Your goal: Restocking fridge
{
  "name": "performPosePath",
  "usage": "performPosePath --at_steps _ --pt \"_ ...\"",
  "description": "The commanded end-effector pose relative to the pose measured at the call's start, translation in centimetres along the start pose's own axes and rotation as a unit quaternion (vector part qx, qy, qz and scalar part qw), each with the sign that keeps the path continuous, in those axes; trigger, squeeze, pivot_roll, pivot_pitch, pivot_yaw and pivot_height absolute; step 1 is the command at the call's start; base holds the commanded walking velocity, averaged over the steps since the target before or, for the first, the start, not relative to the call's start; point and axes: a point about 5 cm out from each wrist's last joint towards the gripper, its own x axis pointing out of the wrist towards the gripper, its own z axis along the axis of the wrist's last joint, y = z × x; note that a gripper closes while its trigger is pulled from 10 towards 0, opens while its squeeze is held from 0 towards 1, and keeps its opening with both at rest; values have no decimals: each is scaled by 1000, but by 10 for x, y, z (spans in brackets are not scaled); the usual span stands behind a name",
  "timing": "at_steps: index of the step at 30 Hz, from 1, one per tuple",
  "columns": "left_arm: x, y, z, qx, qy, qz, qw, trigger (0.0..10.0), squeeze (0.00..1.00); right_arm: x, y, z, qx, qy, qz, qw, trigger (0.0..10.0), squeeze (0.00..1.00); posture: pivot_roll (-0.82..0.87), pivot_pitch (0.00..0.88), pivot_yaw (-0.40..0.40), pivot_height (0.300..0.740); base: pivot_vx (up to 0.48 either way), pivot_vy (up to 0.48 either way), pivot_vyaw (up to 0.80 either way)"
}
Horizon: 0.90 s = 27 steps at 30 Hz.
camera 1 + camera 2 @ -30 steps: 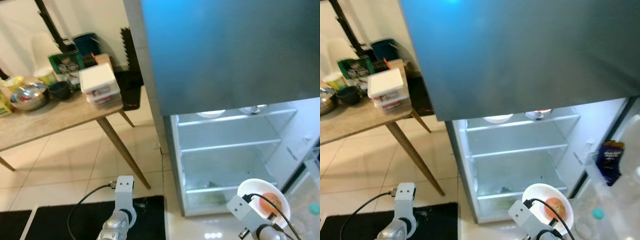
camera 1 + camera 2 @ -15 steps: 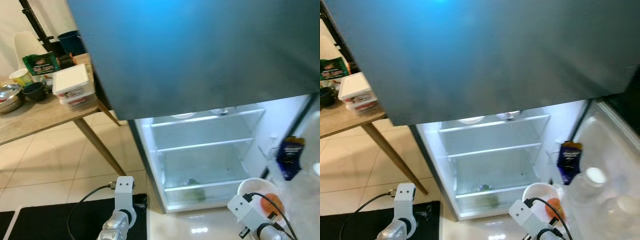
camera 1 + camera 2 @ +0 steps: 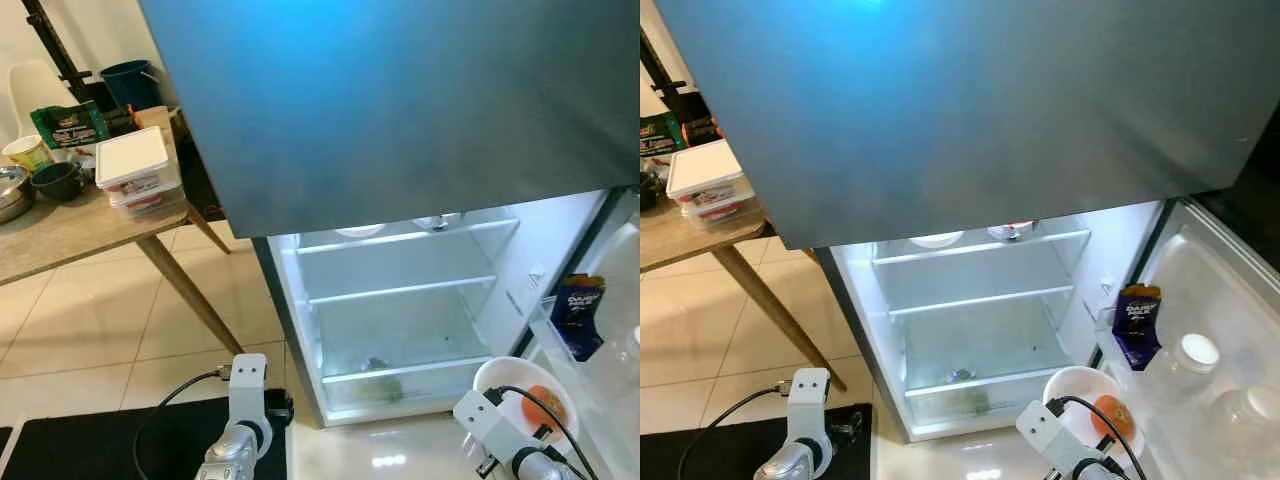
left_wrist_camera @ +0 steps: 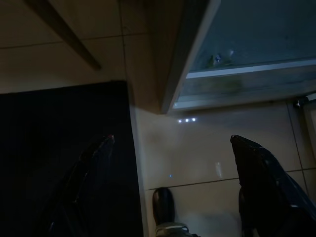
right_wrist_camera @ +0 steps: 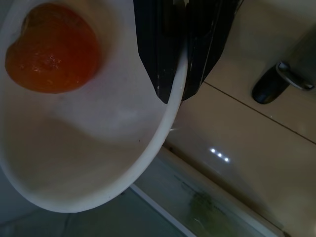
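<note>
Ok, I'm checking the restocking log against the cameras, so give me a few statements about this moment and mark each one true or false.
1. The fridge stands open. True.
2. The right end effector grips the white bowl by its rim. True.
3. The bowl holds a green apple. False: an orange fruit.
4. The left end effector holds a bottle. False: open, over the floor.
5. A white container sits on the wooden table. True.

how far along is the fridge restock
Done: the fridge door stands open. In hand: the right pincer clamps the rim of a white bowl holding an orange fruit, short of the shelves. Left: setting it inside.
</note>
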Motion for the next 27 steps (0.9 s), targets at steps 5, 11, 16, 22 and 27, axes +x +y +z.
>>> performPosePath --at_steps 5,11,16,22,27 --pt "-2 0 -5 -3 2 2 1000 10000 0 1 1 5 19 -12 -3 1000 10000 0 -93 107 90 740 0 0 0" --pt "-1 0 -4 -7 3 1 1000 10000 0 3 1 13 24 -28 -2 999 10000 0 -93 108 91 740 0 0 0" --pt "-1 -2 -6 -8 5 -1 1000 10000 0 3 3 17 26 -40 5 999 10000 0 -92 110 88 740 -49 0 0" --pt "-2 -1 -7 -9 6 1 1000 10000 0 3 5 18 26 -44 12 999 10000 0 -89 110 87 740 -257 0 0" --pt "-2 0 -8 -8 7 1 1000 10000 0 3 5 18 26 -44 14 999 10000 0 -91 107 89 740 -261 0 0"
